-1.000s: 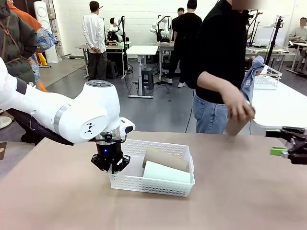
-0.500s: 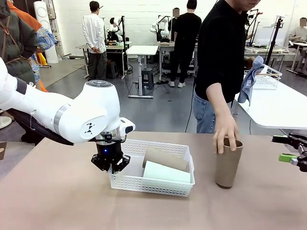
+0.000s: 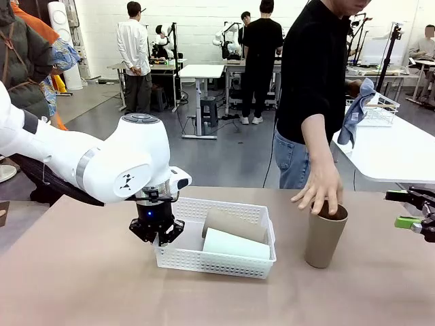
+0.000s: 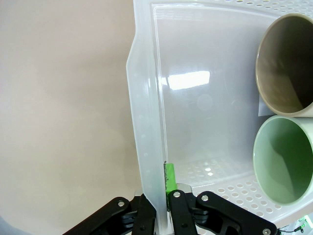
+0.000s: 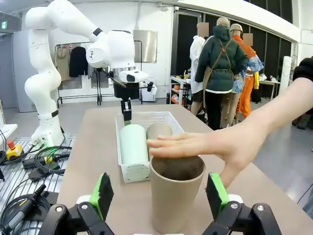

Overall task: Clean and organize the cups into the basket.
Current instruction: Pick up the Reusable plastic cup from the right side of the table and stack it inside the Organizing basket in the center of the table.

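Basket (image 3: 204, 262) of white lattice plastic sits on the brown counter (image 3: 81, 285), left of the middle. Two cups lie on their sides in its right part, side by side. The tan cup (image 3: 234, 222) is toward the far wall and the mint cup (image 3: 234, 245) toward the near wall. Both have their mouths turned to the basket's left end.

The left pincer (image 3: 158, 232) comes down over the basket's short left wall and is pressed together on it, one finger outside and one inside. In the left wrist view a green pad (image 4: 168, 177) lies flat against the wall's inner face.

An upright cup (image 3: 323, 241), also tan, stands on the counter to the right of the basket, apart from it. A person in a black top stands at the far side. The person's hand (image 3: 318, 193) is spread flat over the upright cup's mouth, fingers at the rim.

The right pincer (image 3: 394, 209) hangs at the counter's right edge, spread wide and gripping nothing, apart from the upright cup. In its wrist view that cup stands ahead of it, framed between its two pads.
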Controlling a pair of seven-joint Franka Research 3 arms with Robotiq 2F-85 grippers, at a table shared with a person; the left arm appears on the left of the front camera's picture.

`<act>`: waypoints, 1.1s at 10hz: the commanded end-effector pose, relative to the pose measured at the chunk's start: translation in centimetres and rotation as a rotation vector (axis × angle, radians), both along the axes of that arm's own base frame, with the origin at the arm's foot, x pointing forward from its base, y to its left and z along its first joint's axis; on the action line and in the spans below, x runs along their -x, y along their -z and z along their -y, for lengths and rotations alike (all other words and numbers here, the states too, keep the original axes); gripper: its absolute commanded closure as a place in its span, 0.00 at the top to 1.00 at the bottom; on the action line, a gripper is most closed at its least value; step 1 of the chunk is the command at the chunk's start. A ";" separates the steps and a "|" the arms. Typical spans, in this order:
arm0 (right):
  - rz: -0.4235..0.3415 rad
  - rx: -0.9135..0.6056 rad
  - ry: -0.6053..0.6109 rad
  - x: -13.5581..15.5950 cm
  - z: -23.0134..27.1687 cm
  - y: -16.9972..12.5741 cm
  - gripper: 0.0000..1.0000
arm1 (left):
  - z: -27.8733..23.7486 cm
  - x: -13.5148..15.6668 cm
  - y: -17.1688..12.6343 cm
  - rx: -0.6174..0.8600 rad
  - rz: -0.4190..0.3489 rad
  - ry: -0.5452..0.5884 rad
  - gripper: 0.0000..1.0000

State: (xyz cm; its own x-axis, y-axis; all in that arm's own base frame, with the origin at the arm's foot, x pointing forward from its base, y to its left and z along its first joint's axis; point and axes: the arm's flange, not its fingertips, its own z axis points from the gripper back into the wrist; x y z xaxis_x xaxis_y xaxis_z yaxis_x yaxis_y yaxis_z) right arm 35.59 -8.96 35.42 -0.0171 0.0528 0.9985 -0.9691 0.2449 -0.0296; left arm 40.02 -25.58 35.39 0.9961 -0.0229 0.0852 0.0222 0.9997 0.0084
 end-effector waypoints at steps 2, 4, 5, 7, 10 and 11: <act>-0.001 -0.004 0.017 -0.1 -0.2 -0.3 1.00 | 0.0 0.1 -0.1 0.000 0.011 -0.003 0.00; -0.001 -0.004 0.017 -0.1 -0.2 -0.3 1.00 | 0.0 0.1 -0.1 0.000 0.011 -0.003 0.00; -0.001 -0.004 0.017 -0.1 -0.2 -0.3 1.00 | 0.0 0.1 -0.1 0.000 0.011 -0.003 0.00; -0.001 -0.004 0.017 -0.1 -0.2 -0.3 1.00 | 0.0 0.1 -0.1 0.000 0.011 -0.003 0.00; -0.001 -0.004 0.017 -0.1 -0.2 -0.3 1.00 | 0.0 0.1 -0.1 0.000 0.011 -0.003 0.00; -0.001 -0.004 0.017 -0.1 -0.2 -0.3 1.00 | 0.0 0.1 -0.1 0.000 0.011 -0.003 0.00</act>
State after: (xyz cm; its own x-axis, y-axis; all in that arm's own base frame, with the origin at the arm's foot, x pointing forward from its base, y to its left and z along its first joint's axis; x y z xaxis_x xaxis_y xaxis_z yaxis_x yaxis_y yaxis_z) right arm 35.61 -8.90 35.42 -0.0169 0.0539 0.9984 -0.9695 0.2435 -0.0295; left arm 40.02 -25.58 35.39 0.9961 -0.0229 0.0852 0.0222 0.9997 0.0084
